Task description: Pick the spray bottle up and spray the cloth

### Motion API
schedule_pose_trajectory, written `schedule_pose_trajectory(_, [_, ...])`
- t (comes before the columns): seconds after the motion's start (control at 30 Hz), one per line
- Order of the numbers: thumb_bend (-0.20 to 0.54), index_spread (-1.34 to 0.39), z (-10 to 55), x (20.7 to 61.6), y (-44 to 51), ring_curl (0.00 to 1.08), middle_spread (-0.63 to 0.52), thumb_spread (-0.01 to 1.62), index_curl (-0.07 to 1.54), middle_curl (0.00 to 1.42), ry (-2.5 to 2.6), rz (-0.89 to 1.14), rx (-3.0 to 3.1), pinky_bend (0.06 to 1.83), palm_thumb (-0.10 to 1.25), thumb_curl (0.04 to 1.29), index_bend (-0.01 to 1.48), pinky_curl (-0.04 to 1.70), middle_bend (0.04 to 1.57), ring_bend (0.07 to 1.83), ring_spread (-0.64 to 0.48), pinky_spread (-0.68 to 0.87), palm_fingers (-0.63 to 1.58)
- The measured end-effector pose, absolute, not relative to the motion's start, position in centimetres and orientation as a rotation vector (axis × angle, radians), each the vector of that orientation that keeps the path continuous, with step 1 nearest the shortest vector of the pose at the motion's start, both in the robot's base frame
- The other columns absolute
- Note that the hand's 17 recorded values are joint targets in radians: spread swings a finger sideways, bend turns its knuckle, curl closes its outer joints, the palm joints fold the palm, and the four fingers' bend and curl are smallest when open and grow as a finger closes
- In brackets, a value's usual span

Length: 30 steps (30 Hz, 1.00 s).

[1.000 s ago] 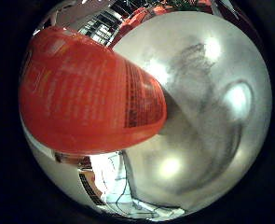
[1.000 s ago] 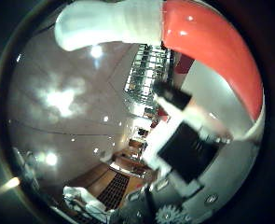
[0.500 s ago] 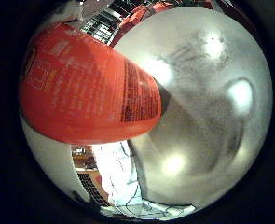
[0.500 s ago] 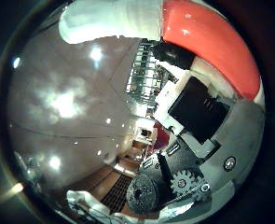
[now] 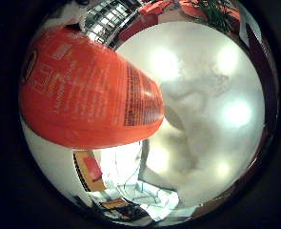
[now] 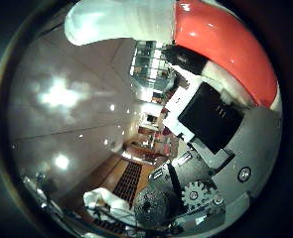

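Holding the bottle this close to my palm, I see what could go wrong. The orange plastic spray bottle with a white spray top [image 5: 87, 93] could slip or turn, because it is smooth and round and I cannot see how well the fingers wrap it. If it turns, the nozzle could point away from the cloth and the spray would miss. I cannot find the cloth in either view, so I may also aim at the wrong spot.

The bottle body is fat and rounded, bright orange, with dark print running down its side. It fills a big part of the little finger side view, so it sits right against the palm. In the thumb side view the white top sticks out from the orange shoulder, and it looks smooth and shiny.

My white and black robot hand [image 6: 213, 148] shows a black block, grey plates and small gears just beside the bottle. I think it is clamped on the bottle, but I cannot tell for sure, since no finger shows curled around it.

Beyond the bottle is a shiny pale tabletop [image 5: 211, 119] with bright light spots. I cannot see the bottle touching it.
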<state>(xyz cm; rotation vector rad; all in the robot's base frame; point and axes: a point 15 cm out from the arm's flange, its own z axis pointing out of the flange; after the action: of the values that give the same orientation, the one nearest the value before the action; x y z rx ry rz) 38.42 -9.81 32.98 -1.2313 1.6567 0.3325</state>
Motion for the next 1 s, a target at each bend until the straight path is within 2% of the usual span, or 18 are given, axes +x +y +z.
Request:
schedule_pose_trajectory(0.4, [-0.014, -0.17, 38.6, 34.8, -8.4, 0.63, -0.09, 1.06, 0.69, 0.64, 1.758, 0.443, -1.602, 1.14, 1.03, 0.64, 1.21, 1.11, 1.4, 1.48, -0.17, -0.17, 1.16])
schedule_pose_trajectory(0.7, [-0.014, -0.18, 41.8, 32.1, -6.8, 0.63, -0.09, 1.06, 0.69, 0.64, 1.819, 0.517, -1.938, 1.08, 1.02, 0.66, 1.22, 1.21, 1.39, 1.48, -0.17, -0.19, 1.17])
schedule_pose_trajectory(1.0, [-0.013, -0.18, 41.9, 30.0, -4.4, 0.63, -0.09, 1.06, 0.69, 0.64, 1.845, 0.628, -2.299, 1.05, 1.02, 0.68, 1.22, 1.27, 1.39, 1.47, -0.17, -0.2, 1.17])
